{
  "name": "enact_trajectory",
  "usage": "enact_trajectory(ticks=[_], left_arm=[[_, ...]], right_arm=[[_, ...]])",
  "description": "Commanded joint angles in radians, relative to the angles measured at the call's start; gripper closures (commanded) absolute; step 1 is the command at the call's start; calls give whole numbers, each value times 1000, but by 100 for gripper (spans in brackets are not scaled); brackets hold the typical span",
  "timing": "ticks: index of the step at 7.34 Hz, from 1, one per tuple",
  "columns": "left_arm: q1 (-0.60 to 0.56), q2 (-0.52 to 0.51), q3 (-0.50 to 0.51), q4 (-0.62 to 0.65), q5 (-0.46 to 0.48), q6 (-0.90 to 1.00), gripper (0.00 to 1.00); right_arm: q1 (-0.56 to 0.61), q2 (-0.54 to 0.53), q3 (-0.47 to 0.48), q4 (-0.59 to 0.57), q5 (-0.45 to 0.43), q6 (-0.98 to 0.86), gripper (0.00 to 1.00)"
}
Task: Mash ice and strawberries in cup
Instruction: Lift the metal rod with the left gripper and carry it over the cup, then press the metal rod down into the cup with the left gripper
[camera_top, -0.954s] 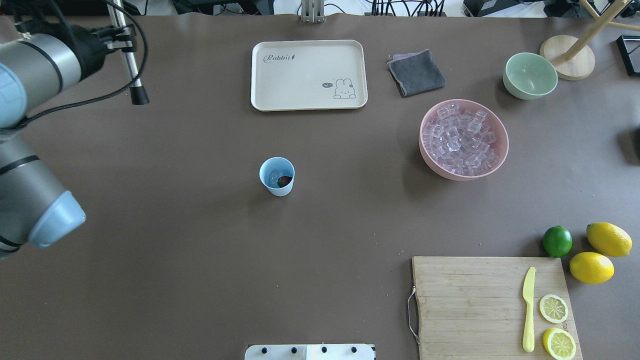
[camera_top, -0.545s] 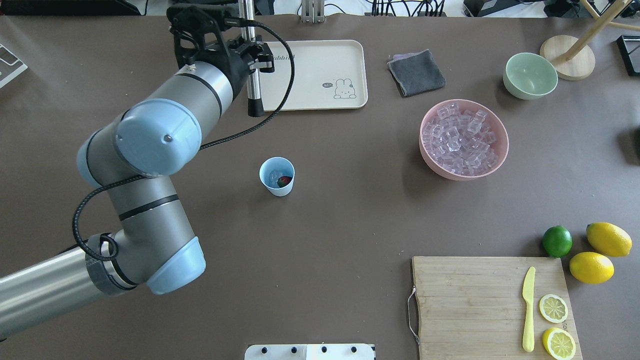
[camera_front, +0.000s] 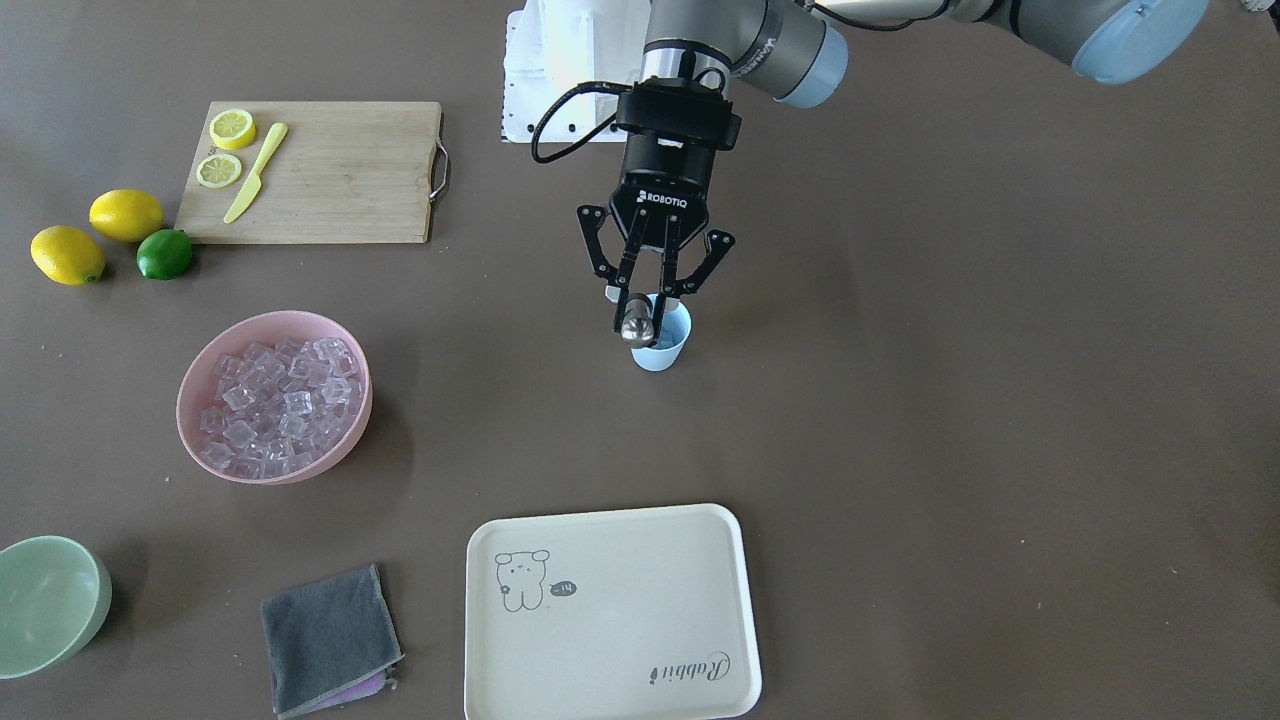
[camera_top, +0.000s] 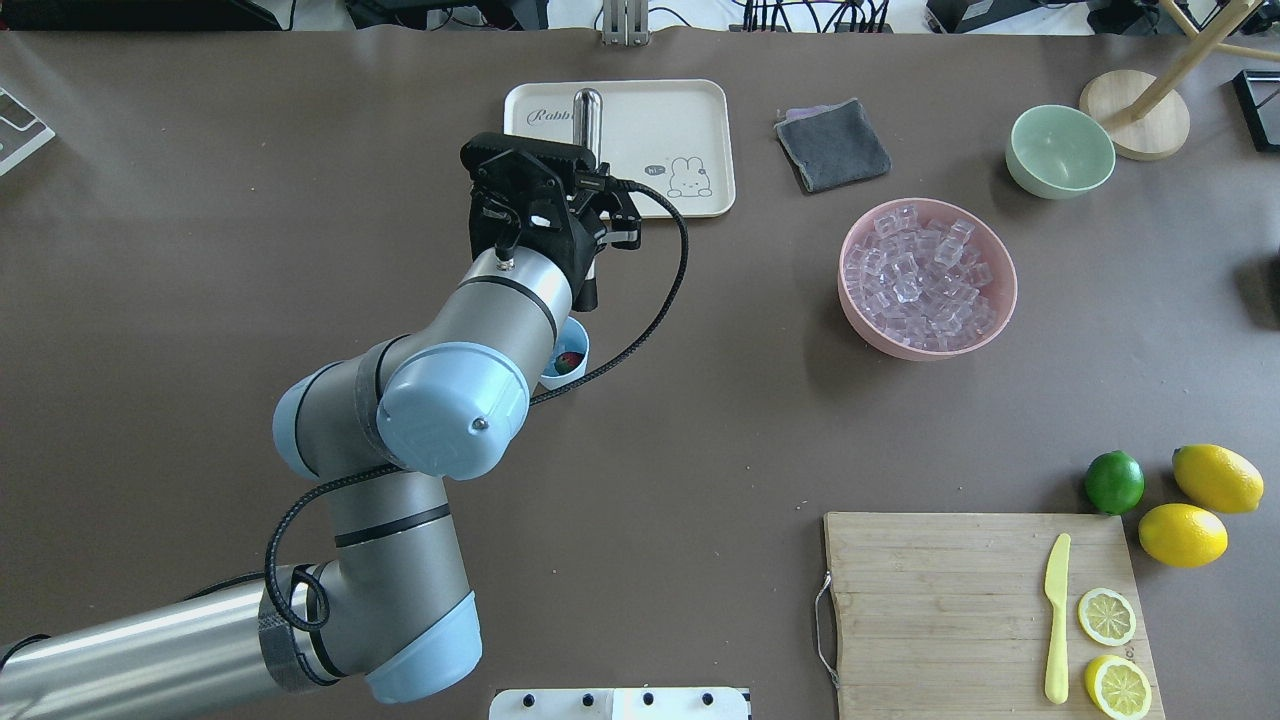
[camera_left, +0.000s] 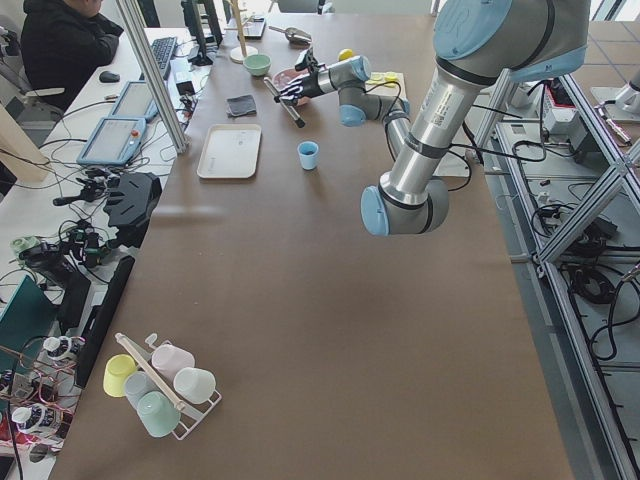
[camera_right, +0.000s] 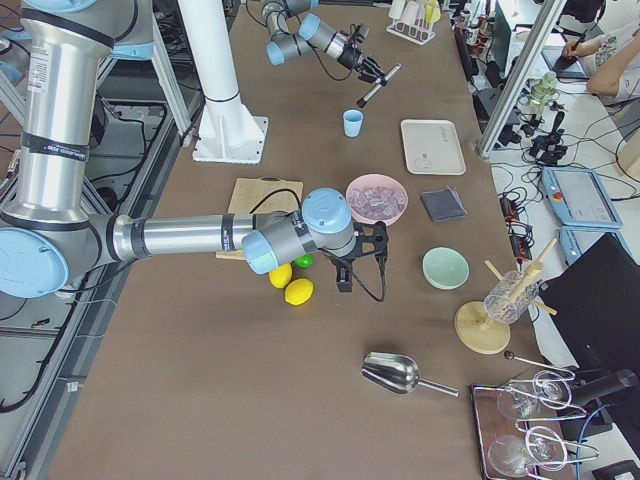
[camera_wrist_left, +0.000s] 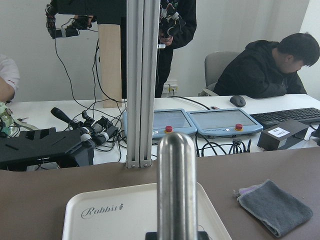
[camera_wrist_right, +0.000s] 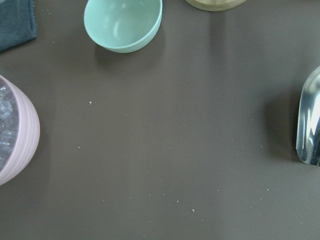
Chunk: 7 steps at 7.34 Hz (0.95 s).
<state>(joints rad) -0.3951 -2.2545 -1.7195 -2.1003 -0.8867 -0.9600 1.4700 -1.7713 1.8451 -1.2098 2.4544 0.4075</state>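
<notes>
The left gripper (camera_front: 648, 298) hangs over the middle of the bench (camera_top: 700, 400), its jaws closed tight on a steel muddler (camera_top: 586, 120). The rod sits tilted in the grip. Its rounded steel end rises past the jaws on the side away from the robot, and its black tip comes out below them on the robot's side. The cup (camera_front: 662, 350) stands upright on the bench well below the jaws and nearer the robot. In the side views the black tip is above the cup's rim and apart from it. From overhead the arm covers most of the cup, but the strawberry (camera_top: 568, 362) shows red inside it against the near wall. Whether any cube lies beside the strawberry cannot be told. The ice (camera_top: 925, 275) is heaped in a pink bowl (camera_top: 880, 340), well apart from the left jaws on the robot's right. A cream tray (camera_top: 690, 110) lies beyond the jaws, under the raised steel end.

The right gripper (camera_right: 345, 272) shows only from the table's end, low over the bench near the pink bowl, and its jaws are parted
</notes>
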Motion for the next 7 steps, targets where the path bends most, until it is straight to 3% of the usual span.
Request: enact_trajectory(ticks=[1,2,7], left_arm=[[33,16,52,-74,20,29,100],[36,38,73,-119,20,30,100],[30,58,93,-147,17,66,100]], right_arm=[[26,6,-3,-133,-29,-7,1],[29,15,-6,-183,-34,-7,1],[30,33,5,-188,-48,-6,1]])
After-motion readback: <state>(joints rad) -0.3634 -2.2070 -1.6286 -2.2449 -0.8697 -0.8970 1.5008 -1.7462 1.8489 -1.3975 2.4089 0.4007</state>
